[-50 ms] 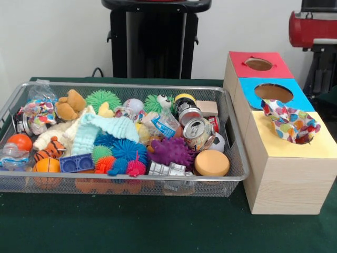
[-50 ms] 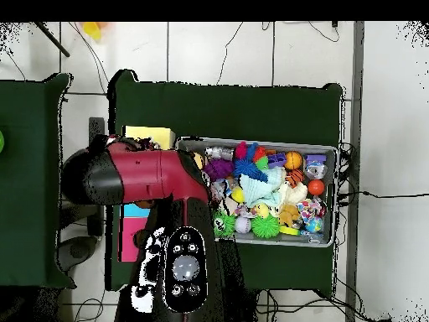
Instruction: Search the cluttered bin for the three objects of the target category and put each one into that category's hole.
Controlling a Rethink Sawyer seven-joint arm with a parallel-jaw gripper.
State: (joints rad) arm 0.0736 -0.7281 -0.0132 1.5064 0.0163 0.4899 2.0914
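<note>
We see one colourful crinkled wrapper bag (image 1: 290, 122) lying in the hole of the yellow-topped wooden box (image 1: 295, 174), seemingly not fully through. A similar patterned bag (image 1: 39, 110) sits at the wire mesh bin's (image 1: 131, 184) far left corner, so we judge that more searching remains. The blue hole (image 1: 273, 93) and red hole (image 1: 258, 64) are open. The red arm (image 2: 138, 174) covers the boxes overhead; we cannot tell the gripper's state.

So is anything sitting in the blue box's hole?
No: the blue box's hole is open and dark; the patterned wrapper sits at the yellow box instead.
</note>
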